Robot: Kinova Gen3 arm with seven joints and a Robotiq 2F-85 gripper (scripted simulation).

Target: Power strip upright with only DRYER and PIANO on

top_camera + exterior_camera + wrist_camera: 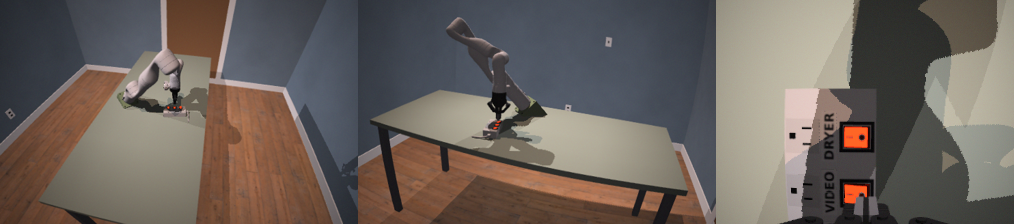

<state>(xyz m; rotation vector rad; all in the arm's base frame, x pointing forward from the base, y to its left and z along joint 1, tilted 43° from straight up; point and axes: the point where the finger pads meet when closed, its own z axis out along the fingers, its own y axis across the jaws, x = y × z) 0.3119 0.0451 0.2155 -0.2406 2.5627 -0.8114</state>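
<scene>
Strip [175, 111] lies flat on the desk [136, 164], just right of the top view's centre and near the desk's right edge, switches facing up. Three switches glow orange there. In the wrist view two show: DRYER [857, 137] at mid-frame and VIDEO [856, 193] below it, both lit, with sockets [792, 136] to their left. The third label is out of view. Gripper [498, 117] points straight down over the strip, fingers pressed together and holding nothing; in the wrist view its fingertips sit at the lower edge of VIDEO, though contact cannot be told. A thin cord stub [188, 115] lies at the strip's right end.
</scene>
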